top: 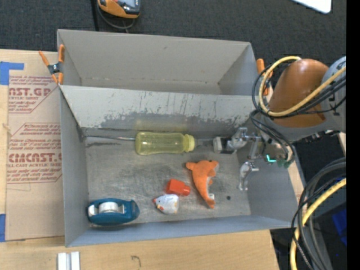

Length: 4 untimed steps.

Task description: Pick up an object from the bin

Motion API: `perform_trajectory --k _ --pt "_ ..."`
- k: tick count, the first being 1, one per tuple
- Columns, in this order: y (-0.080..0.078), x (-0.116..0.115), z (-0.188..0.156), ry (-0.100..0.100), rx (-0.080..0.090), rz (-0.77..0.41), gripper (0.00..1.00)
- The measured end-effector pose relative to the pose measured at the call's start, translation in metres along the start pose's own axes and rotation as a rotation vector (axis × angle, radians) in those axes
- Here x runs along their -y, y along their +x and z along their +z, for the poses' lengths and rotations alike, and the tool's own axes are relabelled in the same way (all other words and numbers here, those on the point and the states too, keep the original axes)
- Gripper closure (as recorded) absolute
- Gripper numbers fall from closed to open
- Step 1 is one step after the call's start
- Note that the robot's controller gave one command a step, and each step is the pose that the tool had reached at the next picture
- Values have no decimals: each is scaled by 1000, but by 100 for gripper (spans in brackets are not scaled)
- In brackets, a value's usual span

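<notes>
My gripper [243, 154] hangs at the right side of the bin, close to the right wall. Its two metal fingers stand apart and it is open, with nothing between them. Just to its left lies an orange dolphin-shaped toy [203, 179], on the bin floor and apart from the fingers. A pale yellow translucent bottle [163, 143] lies on its side along the back wall, its cap end pointing toward the gripper. A small dark grey piece [221, 144] sits between the bottle's cap and the upper finger.
A small red-orange block [178, 187] and a white and orange lump [167, 204] lie left of the toy. A blue tape dispenser [112, 211] rests in the front left corner. The arm's orange cover and looped cables hang over the bin's right rim.
</notes>
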<state>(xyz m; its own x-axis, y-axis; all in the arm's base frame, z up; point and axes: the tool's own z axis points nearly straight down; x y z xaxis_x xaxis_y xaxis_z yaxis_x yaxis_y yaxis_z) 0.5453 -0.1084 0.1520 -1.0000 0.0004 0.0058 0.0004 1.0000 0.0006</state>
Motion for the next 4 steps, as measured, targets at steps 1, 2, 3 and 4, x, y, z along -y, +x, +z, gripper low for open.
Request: perform_trajectory --k 1,2,3,4 --pt "-2 0 -4 1 7 -1 0" --pt "22 -53 73 0 6 30 100" --pt "22 -53 73 0 6 30 100" --pt "32 -49 31 0 -2 -19 100"
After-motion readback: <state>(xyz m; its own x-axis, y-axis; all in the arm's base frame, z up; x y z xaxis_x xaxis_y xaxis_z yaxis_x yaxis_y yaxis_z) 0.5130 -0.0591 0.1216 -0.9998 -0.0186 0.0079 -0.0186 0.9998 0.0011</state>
